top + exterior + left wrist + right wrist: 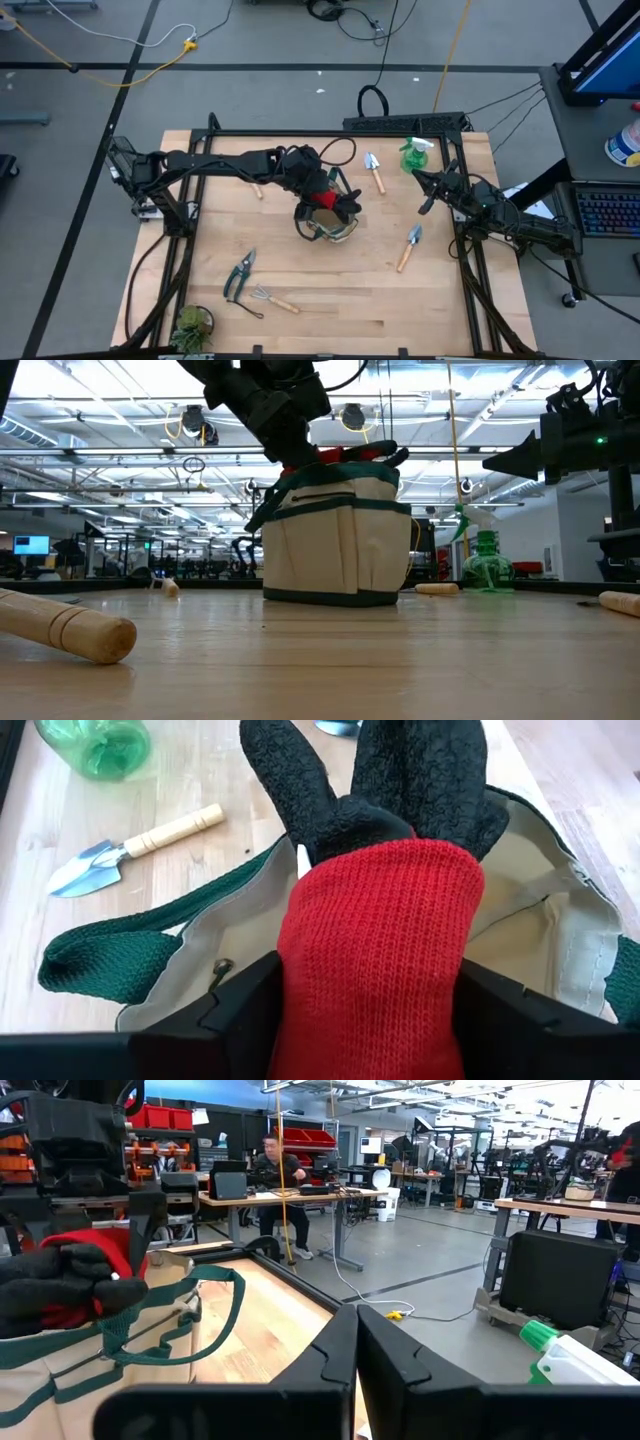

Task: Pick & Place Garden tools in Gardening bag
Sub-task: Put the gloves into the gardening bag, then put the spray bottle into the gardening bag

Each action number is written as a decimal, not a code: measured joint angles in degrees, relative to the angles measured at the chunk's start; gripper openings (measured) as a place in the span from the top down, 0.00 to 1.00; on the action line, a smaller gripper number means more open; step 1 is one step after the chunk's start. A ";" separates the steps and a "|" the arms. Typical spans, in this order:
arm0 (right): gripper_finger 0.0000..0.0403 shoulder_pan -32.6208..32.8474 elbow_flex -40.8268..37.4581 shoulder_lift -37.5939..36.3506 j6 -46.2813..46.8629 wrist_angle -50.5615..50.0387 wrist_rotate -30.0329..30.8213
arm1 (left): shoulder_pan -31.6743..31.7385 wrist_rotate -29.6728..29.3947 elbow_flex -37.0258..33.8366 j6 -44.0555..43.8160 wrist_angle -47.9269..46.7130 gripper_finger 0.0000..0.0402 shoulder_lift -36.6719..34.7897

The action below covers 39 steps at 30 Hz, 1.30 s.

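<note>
- The left gripper (pixel 328 200) is over the open mouth of the gardening bag (pixel 330 228), which stands upright near the middle of the table (pixel 330 300).
- The red-and-black gloves (pixel 375 910) lie between the left fingers (pixel 240 1010), red cuff at the fingers, black glove fingers pointing right above the bag's rim; whether the fingers press on the cuff or stand just apart from it cannot be told.
- The right gripper (pixel 425 200) hangs above the table's right side, fingers together, holding nothing.
- A green spray bottle (pixel 413 155) stands at the far right edge, a trowel (pixel 375 172) just beside it.
- A second trowel (pixel 409 248) lies right of the bag.
- Pruners (pixel 240 274) and a fork rake (pixel 272 298) lie near the front left, with a potted plant (pixel 192 325) at the front corner.
</note>
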 joint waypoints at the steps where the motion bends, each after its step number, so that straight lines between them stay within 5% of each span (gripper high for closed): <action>1: 1.00 0.00 0.00 0.00 0.00 0.00 0.00 | -0.02 -0.43 0.00 -0.03 0.02 0.36 0.00; 6: 1.00 0.00 0.00 0.00 0.00 0.00 0.00 | -0.42 -5.63 0.00 -0.35 0.02 0.31 -0.02; 18: 1.00 0.00 0.00 0.00 0.00 -0.01 0.00 | -0.57 -5.51 0.00 -1.20 -0.47 0.26 -0.71; 39: 1.00 0.00 0.02 -0.02 6.41 11.38 0.08 | -1.41 -5.41 0.85 -27.29 -12.94 0.26 -18.41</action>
